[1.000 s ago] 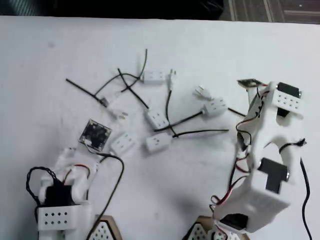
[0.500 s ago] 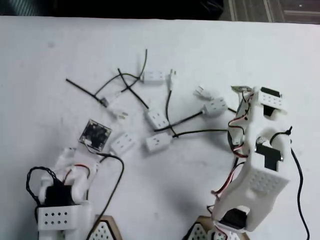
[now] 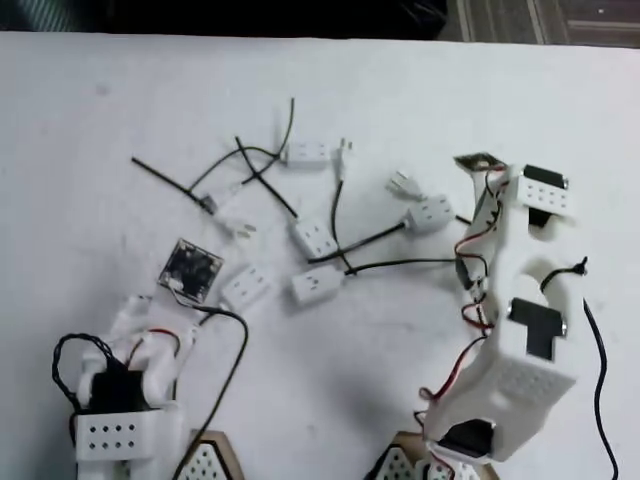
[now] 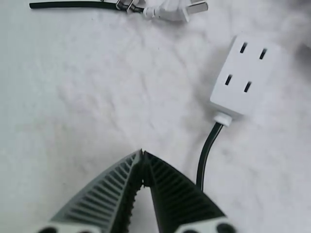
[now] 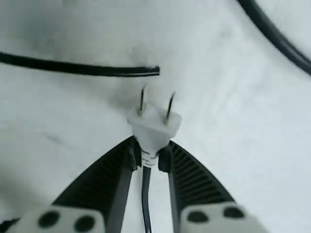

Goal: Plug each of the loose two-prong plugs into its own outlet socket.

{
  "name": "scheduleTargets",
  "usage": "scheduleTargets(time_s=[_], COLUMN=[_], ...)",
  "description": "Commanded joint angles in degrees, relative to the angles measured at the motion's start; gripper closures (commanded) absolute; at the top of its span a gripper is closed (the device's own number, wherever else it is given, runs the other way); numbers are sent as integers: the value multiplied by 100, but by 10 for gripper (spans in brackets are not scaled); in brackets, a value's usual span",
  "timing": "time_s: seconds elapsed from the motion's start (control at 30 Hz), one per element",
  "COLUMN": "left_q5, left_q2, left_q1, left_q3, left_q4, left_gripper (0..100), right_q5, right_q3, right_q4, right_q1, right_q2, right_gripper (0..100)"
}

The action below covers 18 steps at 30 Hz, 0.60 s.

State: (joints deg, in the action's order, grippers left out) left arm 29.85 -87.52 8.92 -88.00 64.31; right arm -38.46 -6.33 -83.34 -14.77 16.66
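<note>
Clamps fingers (image 5: 114,177) of right gripper (image 5: 149,154) on plug (image 5: 155,124) behind its head, prongs forward, likely for a straight push-in. Rests left gripper (image 4: 142,158) tips together, empty, near outlet socket (image 4: 245,75). From above, finds spare outlets (image 3: 316,285) scattered between both arms.

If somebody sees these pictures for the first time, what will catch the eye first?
The right gripper is shut on a white two-prong plug, prongs pointing away from it. At mid-table lies a tangle of white outlet sockets and black cords. The left gripper is shut and empty, near one socket block.
</note>
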Motion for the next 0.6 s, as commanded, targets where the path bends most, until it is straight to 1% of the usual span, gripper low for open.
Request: scheduleTargets(time_s=[0.0, 0.1, 0.23, 0.33, 0.43, 0.57], left_q5=[-9, -9, -9, -9, -9, -9], left_q2=[-48, -48, -48, -48, -48, -48], left_q1=[-4, -4, -4, -4, -4, -4], left_q3=[35, 35, 35, 35, 9, -44], left_q4=[-53, -53, -53, -53, -53, -97], left_gripper=[976, 976, 976, 976, 976, 976], right_q5=[-985, -2215, -4387, -5802, -6884, -7938], right_q3=[26, 26, 18, 18, -26, -404], right_q4=[-295, -435, -787, -1244, -1464, -1429], right_q1=[31, 40, 40, 13, -13, 4], right_q2=[-637, -778, -787, -787, -787, -813], right_gripper=[978, 978, 978, 978, 978, 979])
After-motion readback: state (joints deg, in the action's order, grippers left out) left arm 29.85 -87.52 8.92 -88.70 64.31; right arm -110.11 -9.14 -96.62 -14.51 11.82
